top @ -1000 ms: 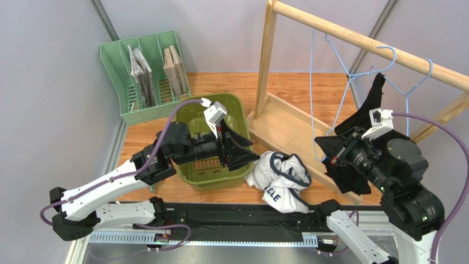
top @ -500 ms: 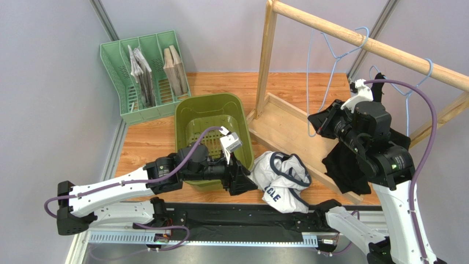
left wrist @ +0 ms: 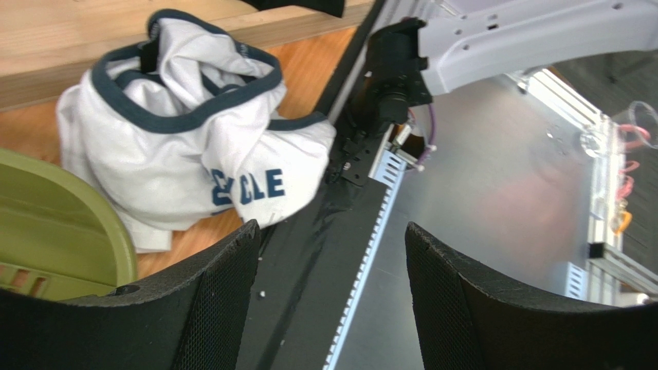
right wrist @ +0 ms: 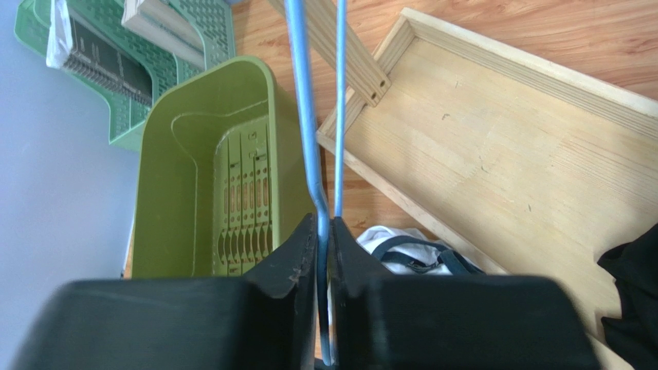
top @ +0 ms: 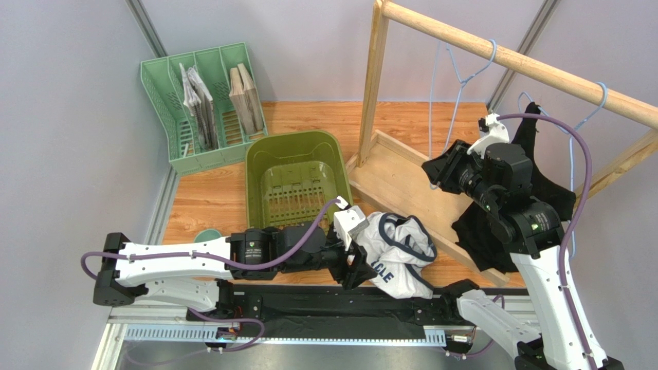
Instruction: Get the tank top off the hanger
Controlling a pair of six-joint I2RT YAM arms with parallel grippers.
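Observation:
The white tank top [top: 398, 250] with navy trim lies crumpled on the table at the front, off the hanger. It also shows in the left wrist view [left wrist: 185, 146] and the right wrist view [right wrist: 409, 250]. The bare blue wire hanger [top: 456, 85] hangs from the wooden rail [top: 510, 58]. My right gripper [top: 434, 173] is shut on the hanger's lower wire [right wrist: 309, 116]. My left gripper [top: 357, 266] is open and empty, just left of the tank top, with its fingertips [left wrist: 232, 254] over the table's black front strip.
A green basket [top: 293, 140] stands behind the left arm, with a green file rack [top: 205, 100] at the back left. The wooden rack base [top: 401, 185] lies right of the basket. A black garment [top: 544, 189] hangs on a second hanger at the right.

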